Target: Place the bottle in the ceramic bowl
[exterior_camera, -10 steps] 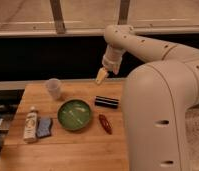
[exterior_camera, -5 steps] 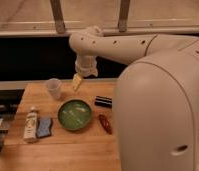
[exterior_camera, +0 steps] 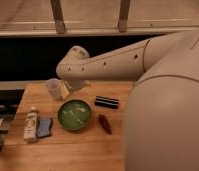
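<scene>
The small white bottle (exterior_camera: 30, 123) with a greenish-yellow label lies at the left side of the wooden table (exterior_camera: 68, 150), its cap toward the back. The round green ceramic bowl (exterior_camera: 74, 114) sits in the middle of the table with nothing in it. My gripper (exterior_camera: 64, 90) hangs just behind the bowl's far left rim, close beside the translucent cup (exterior_camera: 53, 88). It is well apart from the bottle, up and to its right. The white arm (exterior_camera: 118, 60) reaches in from the right.
A blue sponge (exterior_camera: 44, 127) lies right next to the bottle, between it and the bowl. A flat black object (exterior_camera: 107, 102) lies right of the bowl, a dark red object (exterior_camera: 105, 124) in front of it. A dark wall and rail run behind the table.
The arm has swung left across the back of the table. The gripper has moved across from the right of centre to beside the cup. The objects on the table have not moved.
</scene>
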`<state>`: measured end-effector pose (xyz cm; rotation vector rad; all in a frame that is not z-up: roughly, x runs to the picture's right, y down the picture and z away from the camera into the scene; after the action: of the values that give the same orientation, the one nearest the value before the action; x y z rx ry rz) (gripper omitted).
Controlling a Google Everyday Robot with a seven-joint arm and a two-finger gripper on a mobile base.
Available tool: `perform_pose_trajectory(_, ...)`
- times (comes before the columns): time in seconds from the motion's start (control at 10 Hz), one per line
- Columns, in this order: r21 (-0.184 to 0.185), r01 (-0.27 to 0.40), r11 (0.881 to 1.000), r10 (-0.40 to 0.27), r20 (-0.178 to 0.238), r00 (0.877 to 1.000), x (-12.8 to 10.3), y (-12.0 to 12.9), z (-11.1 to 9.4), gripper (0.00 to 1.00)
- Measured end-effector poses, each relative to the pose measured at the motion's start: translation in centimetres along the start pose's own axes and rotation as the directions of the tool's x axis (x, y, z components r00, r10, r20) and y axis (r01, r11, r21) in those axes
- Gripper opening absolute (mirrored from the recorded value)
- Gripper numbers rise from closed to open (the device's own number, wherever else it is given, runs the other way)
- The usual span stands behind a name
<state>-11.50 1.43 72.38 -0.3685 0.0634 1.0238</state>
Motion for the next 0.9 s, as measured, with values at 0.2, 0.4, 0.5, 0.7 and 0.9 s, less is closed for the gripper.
perform_pose_trajectory(0.2, 0.003, 0.036, 0.999, -0.036, -0.015, 0.999, -0.1, 0.3, -0.2, 0.8)
perform_pose_trajectory(0.4, -0.009, 0.132, 0.991, -0.132, -0.034, 0.991, -0.5, 1.9, -0.3, 0.8)
perform_pose_trajectory(0.5, -0.014, 0.167, 0.986, -0.167, -0.038, 0.985, -0.6, 3.2, -0.6, 0.8)
perform_pose_trajectory(0.7, -0.022, 0.244, 0.97, -0.245, -0.055, 0.968, -0.3, 7.2, -1.0, 0.8)
perform_pose_trajectory(0.9, -0.046, 0.265, 0.963, -0.267, -0.066, 0.961, 0.0, 10.4, -0.6, 0.8)
